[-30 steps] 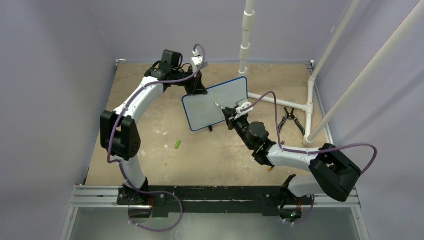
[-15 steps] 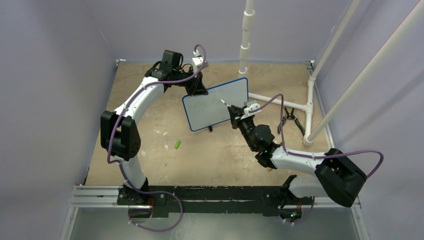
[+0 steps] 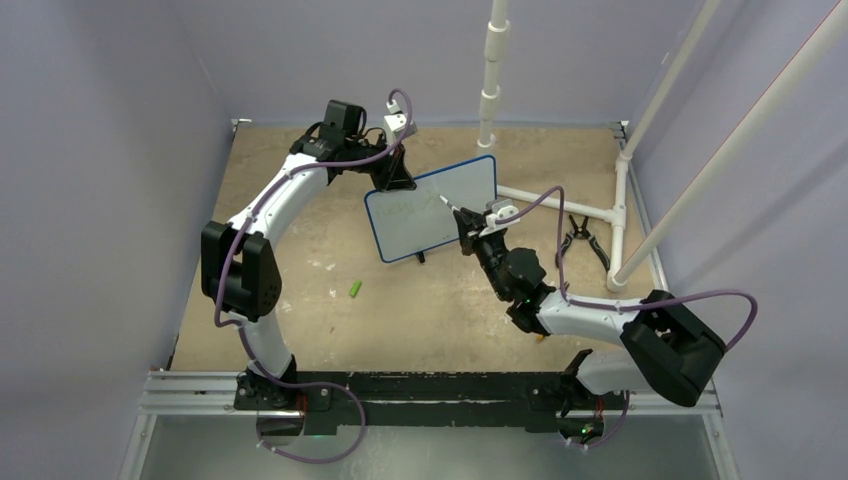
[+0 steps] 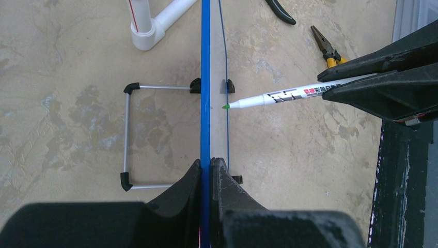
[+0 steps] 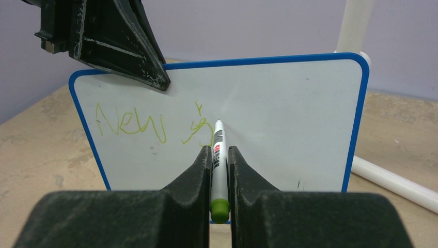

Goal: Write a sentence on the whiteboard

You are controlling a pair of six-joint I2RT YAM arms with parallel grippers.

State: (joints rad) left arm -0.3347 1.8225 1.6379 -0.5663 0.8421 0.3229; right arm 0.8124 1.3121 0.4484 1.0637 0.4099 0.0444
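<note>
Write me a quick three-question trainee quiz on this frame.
1. True or false: the left gripper is shut on the top edge of the whiteboard.
2. The right gripper holds: A a sponge, B a marker, C a ruler.
3. Fill in: the legible green word reads ___.
Key: 1 true; 2 B; 3 New.

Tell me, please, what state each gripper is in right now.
Left gripper: closed on the top edge of the small blue-framed white whiteboard.
Right gripper: closed on the slim white marker pen with a green tip.
</note>
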